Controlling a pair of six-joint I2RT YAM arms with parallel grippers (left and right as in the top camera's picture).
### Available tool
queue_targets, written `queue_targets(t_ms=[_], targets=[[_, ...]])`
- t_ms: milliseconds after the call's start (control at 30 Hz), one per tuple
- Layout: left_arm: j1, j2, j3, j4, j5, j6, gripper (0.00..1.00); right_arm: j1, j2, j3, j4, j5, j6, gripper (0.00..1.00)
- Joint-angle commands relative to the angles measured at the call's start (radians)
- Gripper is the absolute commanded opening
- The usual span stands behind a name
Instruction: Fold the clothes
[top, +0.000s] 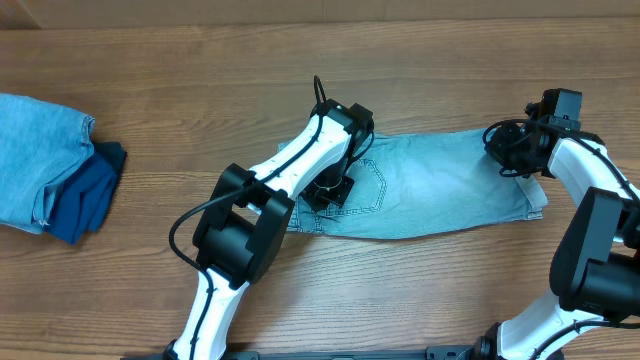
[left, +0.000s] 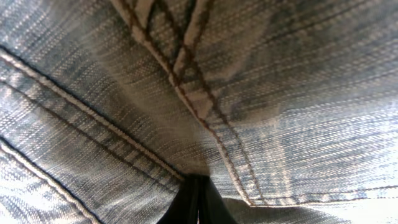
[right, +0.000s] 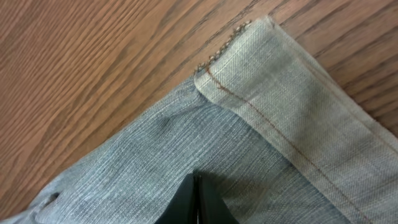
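Note:
The clothes (top: 440, 190), pale blue denim shorts, lie flat across the table right of centre, waistband to the left and leg cuffs to the right. My left gripper (top: 330, 190) is down on the pocket area near the waistband. In the left wrist view its tips (left: 198, 182) are shut, with the denim (left: 280, 93) and a stitched seam puckering into them. My right gripper (top: 515, 160) is at the cuff end. In the right wrist view its tips (right: 196, 176) are shut and pinch the denim (right: 124, 168) just below the hemmed cuff (right: 286, 93).
At the table's left edge lies a folded light-blue garment (top: 35, 160) with a dark navy folded one (top: 90, 195) beside it. Bare wooden tabletop (top: 200, 80) surrounds the shorts. Both arms reach in from the front edge.

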Motion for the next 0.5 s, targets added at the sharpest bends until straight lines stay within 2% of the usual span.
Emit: queue_targets(t_ms=[0,167,300,467], targets=[[0.006,0.023,-0.128,0.022,-0.020,0.027,0.04,0.003,0.008,0.004,0.027,0.029,0.009,0.04],[0.005,0.022,-0.222,0.047,-0.018,0.023,0.04,0.003,0.169,0.004,0.174,0.033,0.064,0.04],[0.005,0.022,-0.222,0.034,-0.019,0.023,0.04,-0.038,0.198,0.013,0.268,0.114,0.095,0.04],[0.005,0.022,-0.222,0.047,-0.018,0.015,0.04,-0.149,0.198,0.077,0.144,0.151,0.105,0.04]])
